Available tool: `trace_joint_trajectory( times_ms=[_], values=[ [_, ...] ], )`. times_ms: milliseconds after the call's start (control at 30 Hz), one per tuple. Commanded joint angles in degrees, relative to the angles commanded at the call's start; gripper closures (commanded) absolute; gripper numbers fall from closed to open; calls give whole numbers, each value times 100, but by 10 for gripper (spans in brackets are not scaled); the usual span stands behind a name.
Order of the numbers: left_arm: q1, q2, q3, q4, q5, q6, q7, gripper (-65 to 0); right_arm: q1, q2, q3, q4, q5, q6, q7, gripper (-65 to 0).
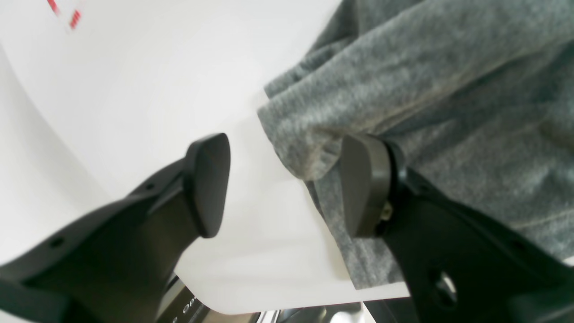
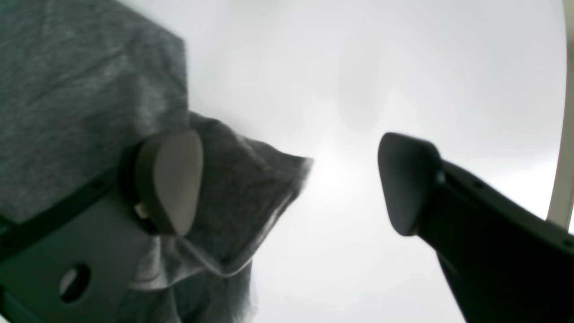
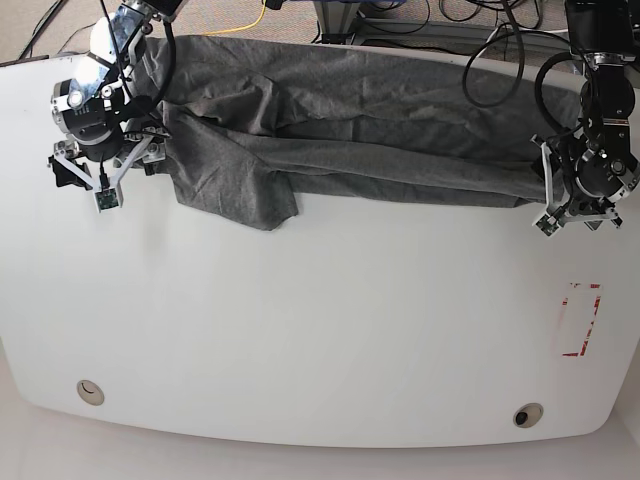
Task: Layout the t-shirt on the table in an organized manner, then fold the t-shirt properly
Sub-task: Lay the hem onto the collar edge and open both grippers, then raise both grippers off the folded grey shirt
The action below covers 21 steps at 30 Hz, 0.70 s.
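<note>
Two tools spread wide, one at each end of the garment. Left wrist view: left tool (image 1: 282, 186) released, nothing clamped, one pad over bare white tabletop (image 1: 134, 89) and the other pressed against or just over the grey cloth; rolled edge of the t-shirt (image 1: 403, 89) bulging into the gap between the pads, apparently placed there so that closing would catch the fold rather than a single layer; red dashed mark (image 1: 71, 18) glimpsed at the top left corner, well apart from the cloth. Right wrist view: right tool (image 2: 291, 184) likewise released, one pad set on the t-shirt (image 2: 80, 89), the other out over plain tabletop (image 2: 358, 67); loose corner with a hemmed edge poking into the gap, again seemingly lined up for a pinch at the edge. Base view: t-shirt (image 3: 350, 130) stretched in a long, wrinkled band along the far side of the tabletop (image 3: 320, 340), a flap hanging toward the middle, not yet laid flat; right tool (image 3: 92, 178) at the band's one end, left tool (image 3: 572, 205) at the other, well apart, likely stationed at opposite ends so that a joint pull could spread the cloth; red dashed mark (image 3: 580, 320) near the left tool, uncovered; two round holes (image 3: 90, 392) along the near edge. Layout stage judged unfinished, folding not yet begun.
</note>
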Motion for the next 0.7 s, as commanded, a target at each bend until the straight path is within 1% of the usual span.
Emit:
trace_joint_trajectory(
  times_ms=[67,167,233,267,333,367,433,500,600,700],
  values=[
    [26,-35,-237,158,0,0,0,-369,62,0,0,0,53,0,0,-599],
    [44,-9,-413,290,-9,0,18,-369,79,0,0,-9,237,0,0,-599],
    [35,9,-466,343,-26,0,70,-368,79,-9,0,-9,466,0,-18,-599],
    [35,26,-475,378,-105,0,97,-367,70,-18,0,-9,668,0,-18,-599],
    [35,123,-510,413,-246,0,97,-367,35,-53,0,-18,941,0,-18,-599],
    [44,220,-563,431,-352,0,97,-365,9,-79,0,-18,1108,0,-18,-598],
    [114,352,-721,431,-440,0,97,-365,-44,-97,0,-18,1301,0,-18,-596],
    [220,501,-879,431,-501,0,97,-365,-132,-97,0,-18,1459,0,-18,-577],
    [369,862,-1196,413,-492,0,97,-354,-281,-132,0,-79,1653,0,-18,-460],
    [484,1073,-1336,404,-492,0,79,-296,-387,-158,0,-211,1732,0,-9,-320]
  ],
)
